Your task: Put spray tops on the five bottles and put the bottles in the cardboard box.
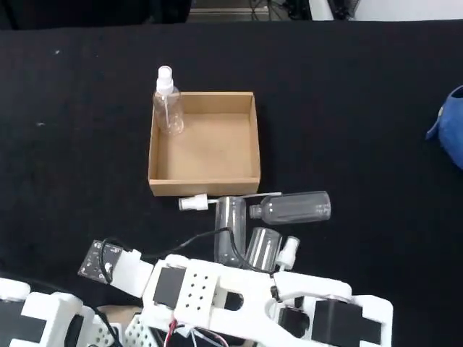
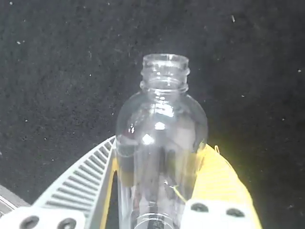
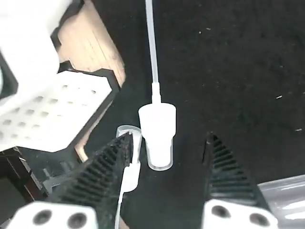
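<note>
My left gripper (image 2: pixel 159 160) is shut on a clear, uncapped bottle (image 2: pixel 162 124), its open neck pointing away over the black table. My right gripper (image 3: pixel 169 140) stands open astride a white spray top (image 3: pixel 157 126) whose thin tube runs away from it; the top lies on the table between the fingers, untouched. In the high view, the cardboard box (image 1: pixel 205 181) sits mid-table, with a capped bottle (image 1: pixel 168 108) standing at its far left corner. In front of it lie an uncapped bottle (image 1: pixel 293 207), two more clear bottles (image 1: pixel 230 230) (image 1: pixel 263 248) and two spray tops (image 1: pixel 194 203) (image 1: pixel 288 251).
Both white arms (image 1: pixel 239 296) crowd the table's front edge, right in front of the loose bottles. A blue object (image 1: pixel 452 134) sits at the far right edge. A second small white piece (image 3: pixel 129 172) lies beside one finger of the right gripper.
</note>
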{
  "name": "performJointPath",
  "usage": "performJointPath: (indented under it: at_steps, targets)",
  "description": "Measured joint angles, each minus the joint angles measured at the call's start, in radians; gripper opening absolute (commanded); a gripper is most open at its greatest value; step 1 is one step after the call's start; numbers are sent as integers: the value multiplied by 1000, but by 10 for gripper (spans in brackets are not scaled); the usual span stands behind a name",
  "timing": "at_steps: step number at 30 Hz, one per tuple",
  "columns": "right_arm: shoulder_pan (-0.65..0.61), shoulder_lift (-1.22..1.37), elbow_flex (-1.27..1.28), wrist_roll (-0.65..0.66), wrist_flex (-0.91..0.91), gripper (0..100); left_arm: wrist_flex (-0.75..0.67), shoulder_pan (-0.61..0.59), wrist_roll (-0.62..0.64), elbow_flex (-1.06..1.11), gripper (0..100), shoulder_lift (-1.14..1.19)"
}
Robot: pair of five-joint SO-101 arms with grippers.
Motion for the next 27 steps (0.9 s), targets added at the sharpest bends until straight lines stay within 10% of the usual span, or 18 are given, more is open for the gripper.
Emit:
performJointPath:
  at_steps: [22, 27]
  targets:
    - [124, 163, 72, 84, -176, 221, 64, -3, 3, -18, 30, 0]
    - [181, 184, -43, 87, -31, 6, 64, -3, 3, -18, 30, 0]
